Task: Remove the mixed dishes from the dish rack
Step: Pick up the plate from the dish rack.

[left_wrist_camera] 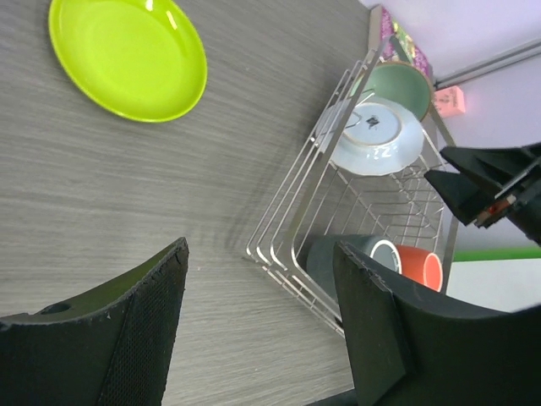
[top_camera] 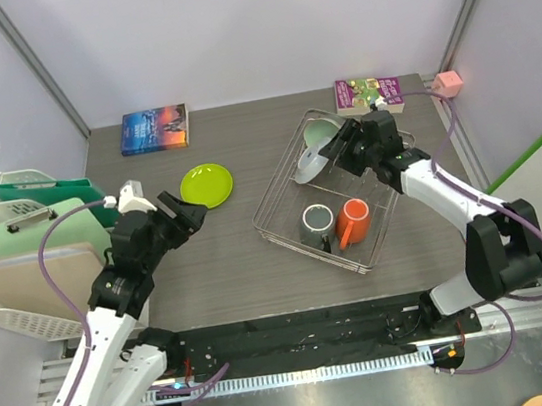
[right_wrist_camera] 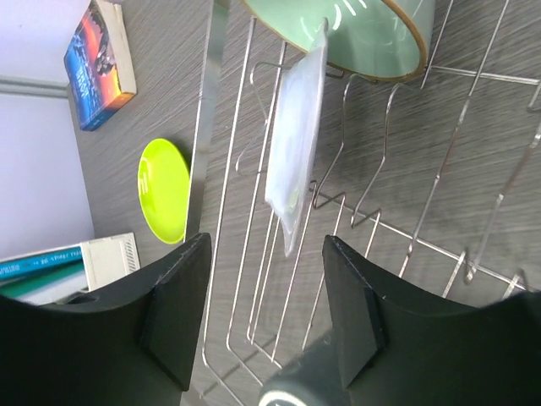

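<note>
**Reaching Into the Dish Rack, Jaws Apart on Both Arms**

Straddling the lower edge of the light grey plate (right_wrist_camera: 294, 152) with the right jaws. Parted about halfway, one pad (right_wrist_camera: 173, 313) to each side of that edge, clamped on nothing, with no contact to be seen from the right wrist view.

Finding that plate upright on its rim among the wires at the far end of the dish rack (top_camera: 282, 171), directly in front of the pale mint-green bowl (top_camera: 323, 132). Touching the bowl or only close to it, impossible to tell.

Seeing the grey metallic mug (top_camera: 316, 222) and the orange handled mug (top_camera: 352, 222) side by side at the near end of the same rack, close together.

Hovering the left jaws over bare surface (top_camera: 209, 262) to the left of the rack, spread wide, holding nothing and touching nothing.

Facing the small lime-green plate (top_camera: 206, 185) just beyond them, flat on the surface, outside the rack and apart from it.

Noting a blue book (top_camera: 155, 128) at the far edge of the surface and a second book (top_camera: 367, 94) just past the rack's far corner.
</note>
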You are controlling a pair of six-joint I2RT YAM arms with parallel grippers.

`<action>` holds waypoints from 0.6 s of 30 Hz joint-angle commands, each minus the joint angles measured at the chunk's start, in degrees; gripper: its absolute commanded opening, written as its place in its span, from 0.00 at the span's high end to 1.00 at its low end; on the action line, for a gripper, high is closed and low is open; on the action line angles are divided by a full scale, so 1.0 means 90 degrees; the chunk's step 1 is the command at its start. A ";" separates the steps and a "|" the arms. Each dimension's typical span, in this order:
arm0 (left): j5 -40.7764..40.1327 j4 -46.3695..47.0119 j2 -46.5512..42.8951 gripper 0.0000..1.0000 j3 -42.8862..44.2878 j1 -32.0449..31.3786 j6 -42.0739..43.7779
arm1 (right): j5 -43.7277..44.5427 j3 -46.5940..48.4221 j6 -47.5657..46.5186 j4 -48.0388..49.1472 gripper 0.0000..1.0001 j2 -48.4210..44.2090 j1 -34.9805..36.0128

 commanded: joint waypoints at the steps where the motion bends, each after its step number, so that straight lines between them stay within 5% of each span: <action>1: -0.0231 -0.0144 -0.0143 0.31 -0.0252 -0.0063 0.0093 | 0.0212 0.0062 0.0493 0.0863 0.41 0.0312 0.0181; 15: -0.0290 -0.0027 -0.0192 0.30 -0.0448 -0.0190 0.0054 | 0.0515 0.0238 0.0699 0.1557 0.44 0.1279 0.0308; 18: -0.0310 -0.0036 -0.0183 0.31 -0.0458 -0.0200 0.0054 | 0.0603 0.0209 0.0718 0.1605 0.51 0.1407 0.0328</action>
